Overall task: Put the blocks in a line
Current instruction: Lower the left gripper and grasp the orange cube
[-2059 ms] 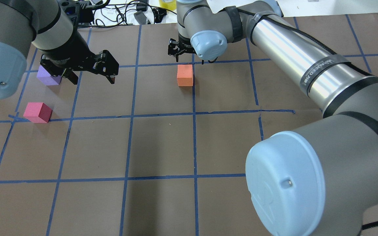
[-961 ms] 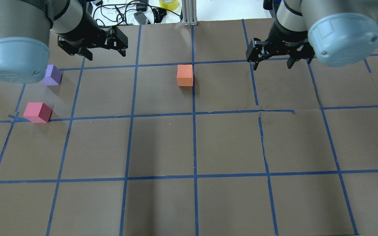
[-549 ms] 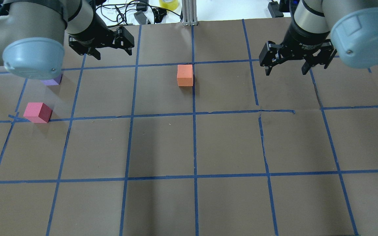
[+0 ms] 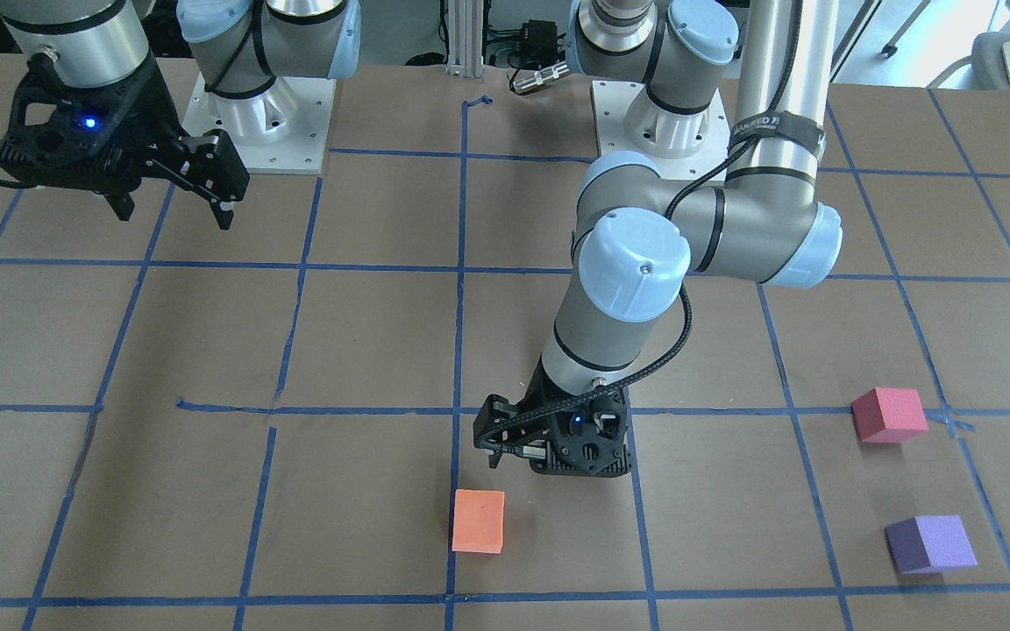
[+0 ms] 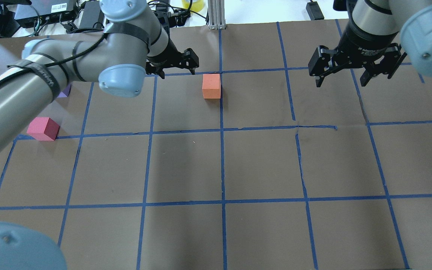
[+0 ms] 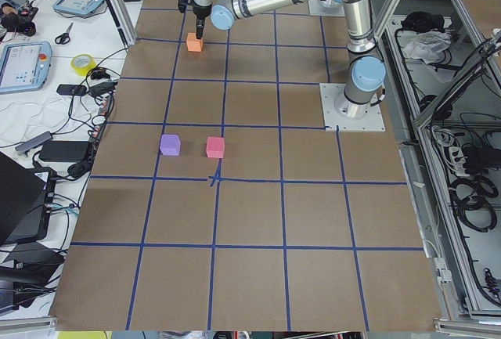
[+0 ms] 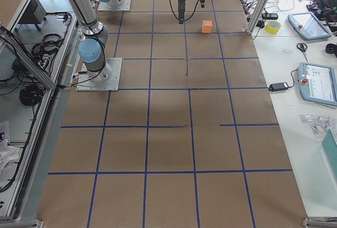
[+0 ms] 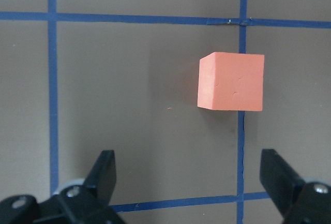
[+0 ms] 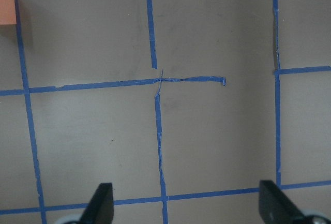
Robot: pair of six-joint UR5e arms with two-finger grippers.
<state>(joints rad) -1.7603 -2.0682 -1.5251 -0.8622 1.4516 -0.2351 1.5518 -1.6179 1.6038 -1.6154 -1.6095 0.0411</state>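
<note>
1. Left tool (image 8: 189,176): spread, empty, near the orange block (image 5: 211,86).
2. Right tool (image 9: 187,206): spread, empty, well apart from all blocks.
3. Pinkish-red block (image 5: 43,128), purple block (image 4: 930,543): near each other at the worktop's (image 5: 261,165) left.

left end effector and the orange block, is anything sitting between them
Nothing. In the left wrist view the stretch from the open left end effector to the orange block is bare brown paper with one blue tape line.

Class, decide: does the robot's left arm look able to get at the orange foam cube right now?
Probably yes: the left gripper hovers open just short of the orange foam cube, and nothing stands between them.
</note>
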